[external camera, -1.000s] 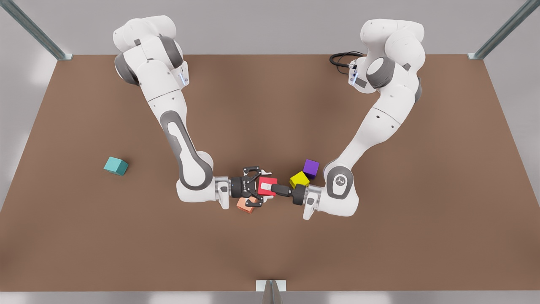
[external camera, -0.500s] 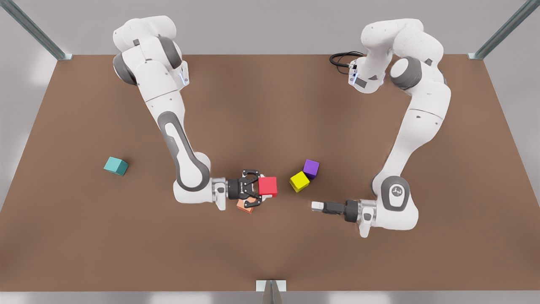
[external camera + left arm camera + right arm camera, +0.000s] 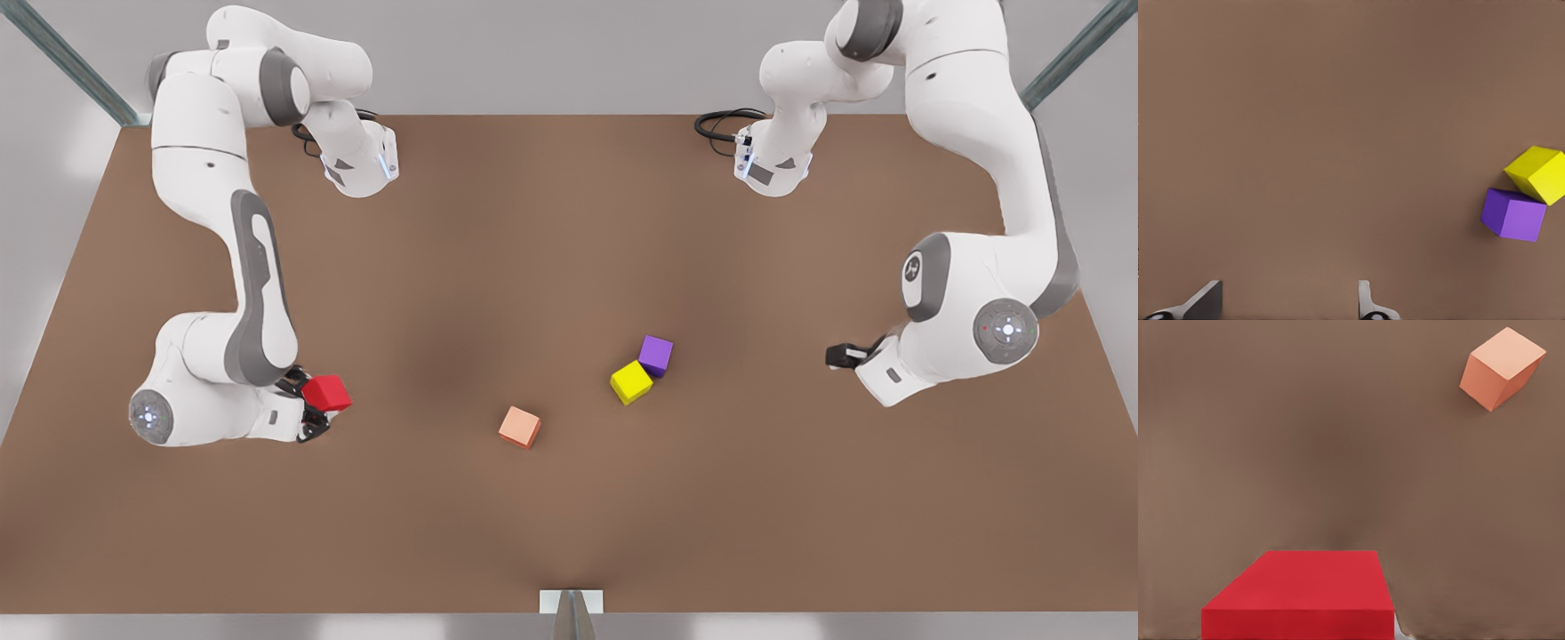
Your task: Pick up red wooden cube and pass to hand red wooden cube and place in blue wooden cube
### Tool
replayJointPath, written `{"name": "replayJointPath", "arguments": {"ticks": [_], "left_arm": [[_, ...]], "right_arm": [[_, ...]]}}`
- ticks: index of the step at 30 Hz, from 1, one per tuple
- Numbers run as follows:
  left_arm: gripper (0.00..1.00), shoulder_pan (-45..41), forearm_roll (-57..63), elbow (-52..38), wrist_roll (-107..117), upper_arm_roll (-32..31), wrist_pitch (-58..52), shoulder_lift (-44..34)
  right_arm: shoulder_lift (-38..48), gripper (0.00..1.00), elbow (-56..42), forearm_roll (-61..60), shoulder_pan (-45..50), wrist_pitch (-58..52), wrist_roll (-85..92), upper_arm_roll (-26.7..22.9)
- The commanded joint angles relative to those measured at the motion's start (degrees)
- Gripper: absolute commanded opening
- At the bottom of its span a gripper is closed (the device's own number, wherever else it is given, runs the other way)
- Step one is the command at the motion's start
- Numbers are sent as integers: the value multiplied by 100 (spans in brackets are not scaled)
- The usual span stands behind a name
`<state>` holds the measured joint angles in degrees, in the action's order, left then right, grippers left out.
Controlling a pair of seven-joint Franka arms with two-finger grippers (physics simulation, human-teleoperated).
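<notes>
The right gripper (image 3: 313,407) is clamped on the small bright red wooden cube (image 3: 326,392), seemingly tilted. The left gripper (image 3: 840,356) waits, jaws apart.

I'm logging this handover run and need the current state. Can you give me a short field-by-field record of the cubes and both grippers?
red wooden cube: held off the table by the right gripper, at the front view's left
left gripper: open, holding nothing, at the front view's right
salmon cube: alone on the table, near the middle
yellow cube: on the table, touching the purple cube
handover: done, judging by which gripper holds the cube
</notes>
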<state>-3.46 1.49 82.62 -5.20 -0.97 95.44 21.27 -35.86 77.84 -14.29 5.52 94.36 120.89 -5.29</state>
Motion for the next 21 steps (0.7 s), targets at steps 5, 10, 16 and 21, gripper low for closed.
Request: {"name": "replayJointPath", "arguments": {"ticks": [5, 10, 16, 21], "left_arm": [[100, -119, -44, -651, 810, -192, -281, 52], [100, -119, -105, -651, 819, -386, -237, 61], [100, 48, -97, -659, 819, -377, -237, 70], [100, 56, -97, -659, 810, -377, -228, 70]], "right_arm": [[614, 71, 1399, 602, -447, 933, -891, -60], [1283, 73, 2947, 822, -482, 2701, -874, -403], [1345, 73, 3211, 1147, -719, 3106, -259, -807], [1714, 74, 3923, 1165, -798, 3519, -153, -825]]}}
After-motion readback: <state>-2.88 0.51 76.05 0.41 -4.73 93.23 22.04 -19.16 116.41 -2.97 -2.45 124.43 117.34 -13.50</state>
